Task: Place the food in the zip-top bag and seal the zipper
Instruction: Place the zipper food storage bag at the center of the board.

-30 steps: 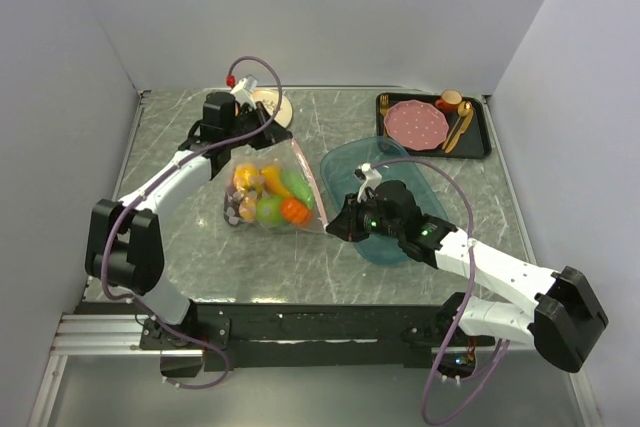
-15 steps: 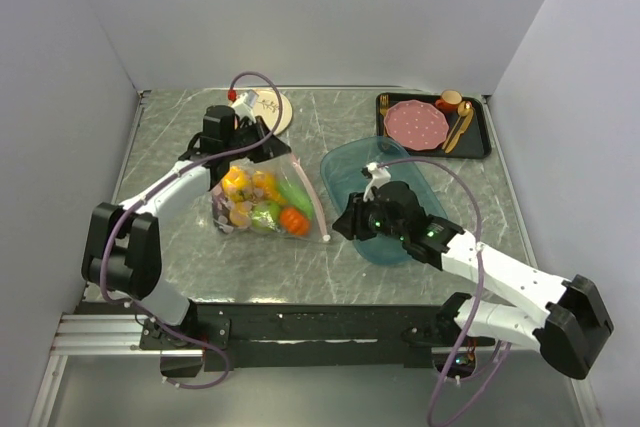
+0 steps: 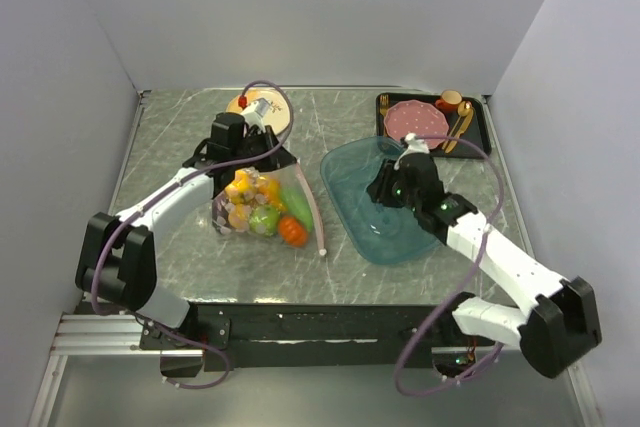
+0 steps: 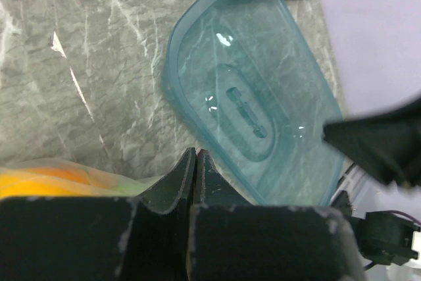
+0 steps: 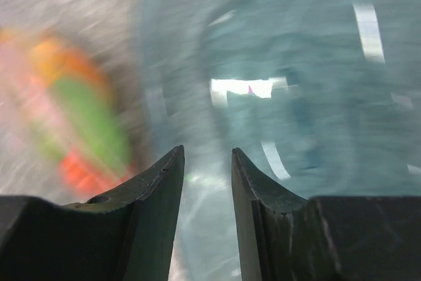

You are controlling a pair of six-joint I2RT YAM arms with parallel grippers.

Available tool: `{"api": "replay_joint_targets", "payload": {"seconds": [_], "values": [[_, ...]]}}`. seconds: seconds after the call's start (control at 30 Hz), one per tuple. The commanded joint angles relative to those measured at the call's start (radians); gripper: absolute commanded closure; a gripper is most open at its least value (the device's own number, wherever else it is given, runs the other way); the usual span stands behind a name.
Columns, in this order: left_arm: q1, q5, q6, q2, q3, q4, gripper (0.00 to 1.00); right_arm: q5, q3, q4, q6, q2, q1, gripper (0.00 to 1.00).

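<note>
1. We see the left gripper [image 4: 197, 156] with its jaws pressed together. It pinches a top corner of the zip-top bag [image 3: 285, 175] and pulls the film up into a peak.
2. The bag hangs from that pinch, and its lower part rests on the table [image 3: 170, 147], left of centre.
3. The food [image 3: 262, 209] sits bunched inside the bag: yellow pepper [image 3: 240, 187], green apple [image 3: 264, 219], green cucumber [image 3: 296, 202] and red-orange tomato [image 3: 293, 230] lowest, nearest the arm bases.
4. The zipper [image 3: 314, 209] runs down the bag's right edge as a pale-pink strip, from near the left gripper to the table. We cannot tell whether it is sealed.
5. The teal tray [image 3: 360, 237] lies just beside the bag on its right. It looks apart from the zipper.
6. The right gripper [image 5: 206, 153] hangs over the teal tray with its fingers a narrow gap apart and nothing between them. The wrist view is blurred, with the bag's colours off to its left.
7. A black tray [image 3: 482, 137] with a pink plate [image 3: 417, 122] sits at the far right corner, well apart from the bag.
</note>
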State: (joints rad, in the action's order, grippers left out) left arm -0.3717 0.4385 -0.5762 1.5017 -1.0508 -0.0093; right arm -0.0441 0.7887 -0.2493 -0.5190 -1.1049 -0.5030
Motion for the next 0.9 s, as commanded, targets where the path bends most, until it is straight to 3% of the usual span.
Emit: {"api": "replay_joint_targets", "payload": {"seconds": [0.0, 0.3, 0.5, 0.87], "values": [[-0.019, -0.056, 0.030, -0.075, 0.008, -0.029, 0.99, 0.041, 0.099, -0.044, 0.042, -0.120, 0.136, 0.57], [-0.027, -0.113, 0.038, -0.109, -0.021, -0.101, 0.96, 0.164, 0.274, 0.004, 0.042, -0.446, 0.162, 0.56], [-0.027, -0.103, 0.027, -0.094, -0.023, -0.098, 0.75, 0.197, 0.363, 0.019, 0.037, -0.602, 0.143, 0.54], [-0.027, -0.129, 0.055, -0.115, -0.080, -0.150, 0.57, 0.231, 0.556, 0.016, 0.030, -0.808, 0.081, 0.52]]}}
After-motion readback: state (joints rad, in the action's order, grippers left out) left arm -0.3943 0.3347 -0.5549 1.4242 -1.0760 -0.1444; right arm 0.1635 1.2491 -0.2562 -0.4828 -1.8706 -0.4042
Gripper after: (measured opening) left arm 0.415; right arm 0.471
